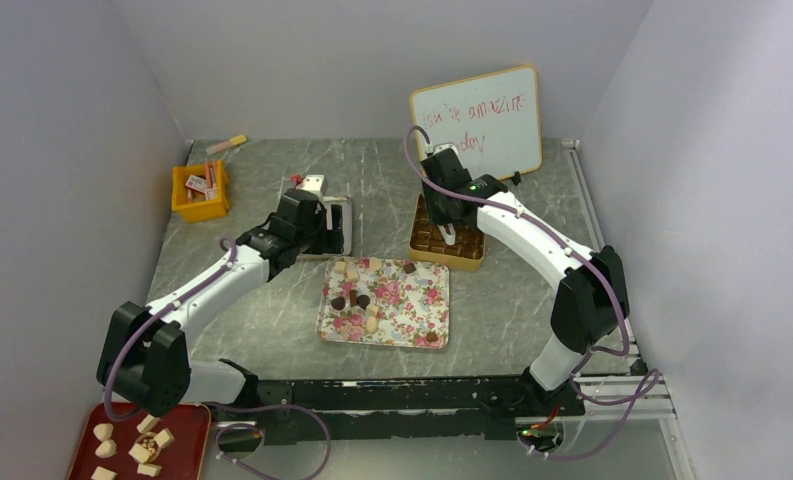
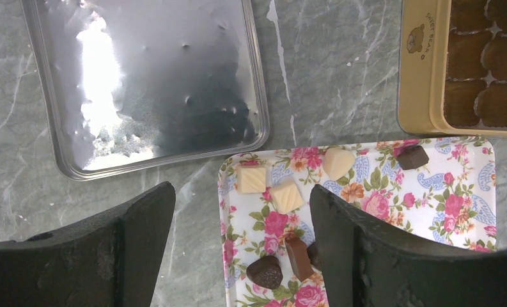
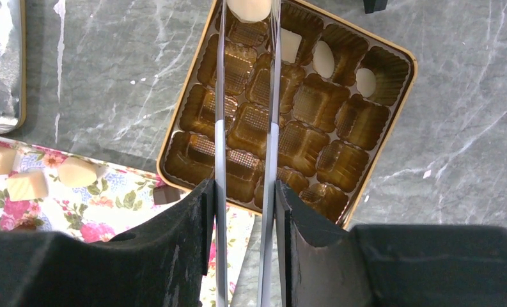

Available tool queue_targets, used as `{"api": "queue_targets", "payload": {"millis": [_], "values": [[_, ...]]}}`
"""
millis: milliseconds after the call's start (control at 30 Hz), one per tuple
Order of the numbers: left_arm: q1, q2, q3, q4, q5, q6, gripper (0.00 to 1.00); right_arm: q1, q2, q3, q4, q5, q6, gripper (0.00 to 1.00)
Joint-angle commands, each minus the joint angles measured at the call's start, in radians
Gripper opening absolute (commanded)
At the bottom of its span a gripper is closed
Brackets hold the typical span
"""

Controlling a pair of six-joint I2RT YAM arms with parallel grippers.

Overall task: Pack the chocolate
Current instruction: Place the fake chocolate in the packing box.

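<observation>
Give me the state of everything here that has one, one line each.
gold box: open, most cups empty, few cream pieces in.
silver lid: off, lying inside up.
floral tray: holds loose chocolates.
left gripper: open, empty.
right gripper: shut on cream chocolate over box.

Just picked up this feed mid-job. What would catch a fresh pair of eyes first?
The floral tray at the table's centre, strewn with dark and cream chocolates. Beyond it to the right sits a gold box of mostly empty brown cups, where the right gripper pinches a cream-white chocolate between long clear fingers. A scribbled whiteboard stands at the back.
</observation>
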Motion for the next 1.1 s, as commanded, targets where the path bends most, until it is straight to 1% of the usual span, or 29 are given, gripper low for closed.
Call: {"api": "queue_targets", "payload": {"millis": [0,1067], "values": [[-0.004,-0.002,0.036,0.034,0.013,0.010,0.82,-0.008,-0.021,0.000,0.052,0.001,-0.012,0.38],[-0.004,-0.004,0.028,0.030,0.013,0.012,0.82,-0.018,-0.024,-0.025,0.084,-0.012,-0.007,0.40]]}}
